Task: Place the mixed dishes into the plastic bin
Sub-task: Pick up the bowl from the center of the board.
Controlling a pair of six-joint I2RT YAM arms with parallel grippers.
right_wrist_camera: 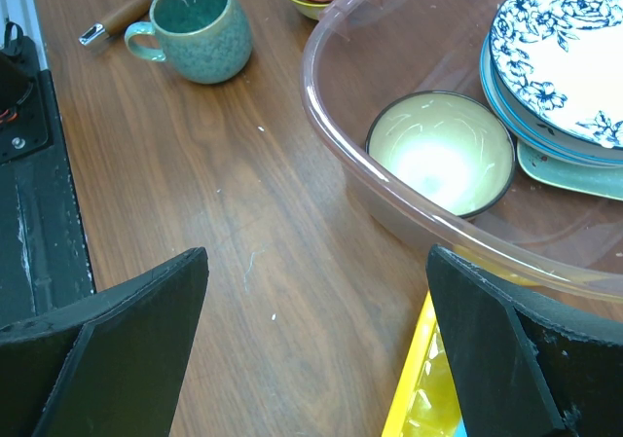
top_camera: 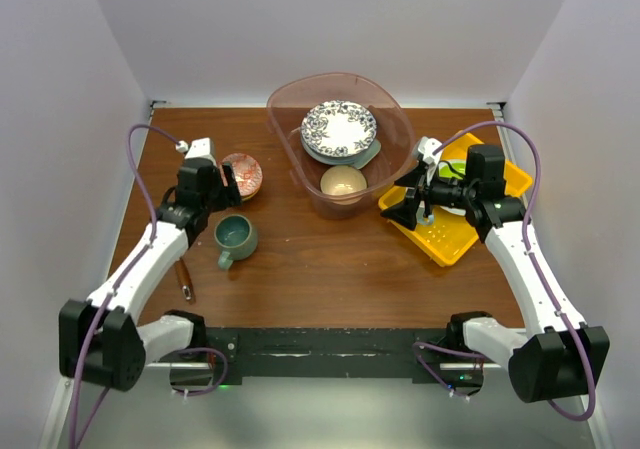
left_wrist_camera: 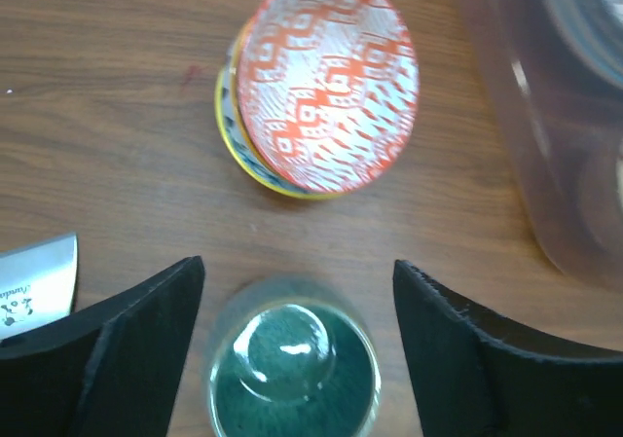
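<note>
The plastic bin (top_camera: 290,159) stands at the back centre. It holds a blue floral plate (top_camera: 340,127) stacked over other plates and a mint tray, plus a tan bowl (top_camera: 343,181). A red patterned bowl (top_camera: 243,174) and a teal mug (top_camera: 235,237) sit on the table left of the bin. My left gripper (top_camera: 220,199) is open above the mug; in the left wrist view the mug (left_wrist_camera: 292,369) lies between the open fingers (left_wrist_camera: 146,330), with the red bowl (left_wrist_camera: 326,77) beyond. My right gripper (top_camera: 408,207) is open and empty, high over the yellow tray beside the bin rim (right_wrist_camera: 389,179).
A yellow perforated tray (top_camera: 500,184) sits under the right arm, right of the bin, its edge showing in the right wrist view (right_wrist_camera: 419,403). A wooden-handled spatula (top_camera: 184,279) lies left of the mug; its blade (left_wrist_camera: 34,286) shows by my left finger.
</note>
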